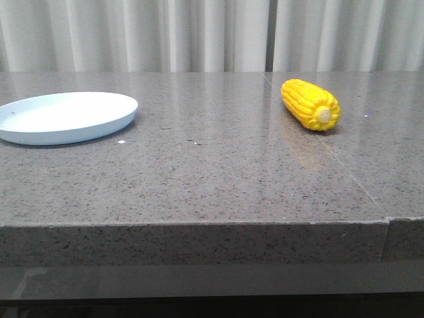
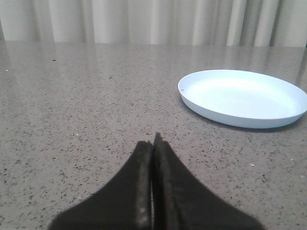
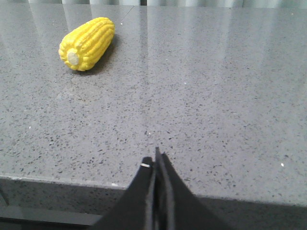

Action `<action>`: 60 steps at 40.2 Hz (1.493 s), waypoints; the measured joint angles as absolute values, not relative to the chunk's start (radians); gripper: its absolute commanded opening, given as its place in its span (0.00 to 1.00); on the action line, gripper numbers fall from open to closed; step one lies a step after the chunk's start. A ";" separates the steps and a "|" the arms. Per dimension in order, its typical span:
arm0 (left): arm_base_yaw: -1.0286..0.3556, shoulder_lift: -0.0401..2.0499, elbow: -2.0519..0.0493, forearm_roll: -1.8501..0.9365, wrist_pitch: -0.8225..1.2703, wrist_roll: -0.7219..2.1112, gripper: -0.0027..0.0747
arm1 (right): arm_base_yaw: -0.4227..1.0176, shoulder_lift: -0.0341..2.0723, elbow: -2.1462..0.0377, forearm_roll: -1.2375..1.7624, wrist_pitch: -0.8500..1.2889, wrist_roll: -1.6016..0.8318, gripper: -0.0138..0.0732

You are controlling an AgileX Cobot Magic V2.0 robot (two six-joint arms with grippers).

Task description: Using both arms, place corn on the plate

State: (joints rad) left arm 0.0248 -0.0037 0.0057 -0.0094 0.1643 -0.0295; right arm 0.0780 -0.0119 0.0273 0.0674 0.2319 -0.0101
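Note:
The yellow corn (image 1: 310,104) lies on the grey stone table at the right, its pale stalk end towards me. It also shows in the right wrist view (image 3: 87,43). The pale-blue plate (image 1: 66,116) sits at the far left, bare; it also shows in the left wrist view (image 2: 243,97). My left gripper (image 2: 154,143) is shut and empty, well above the table, apart from the plate. My right gripper (image 3: 157,158) is shut and empty near the table's front edge, well short of the corn. Neither gripper shows in the front view.
The grey speckled stone table (image 1: 212,172) has a seam (image 1: 358,182) running forward at the right and a front edge (image 1: 199,225). Pale curtains (image 1: 199,33) hang behind it.

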 measured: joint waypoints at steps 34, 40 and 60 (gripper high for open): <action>0.025 -0.004 0.006 -0.009 0.164 -0.029 0.01 | 0.078 -0.012 0.027 0.067 0.232 -0.010 0.02; 0.025 -0.004 0.006 -0.009 0.164 -0.029 0.01 | 0.078 -0.012 0.027 0.067 0.232 -0.010 0.02; 0.025 -0.004 0.006 -0.009 0.080 -0.029 0.01 | 0.078 -0.012 0.027 0.067 0.227 -0.010 0.02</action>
State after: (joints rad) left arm 0.0248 -0.0037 0.0057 -0.0094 0.0801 -0.0295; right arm 0.0780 -0.0119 0.0273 0.0674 0.2268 -0.0101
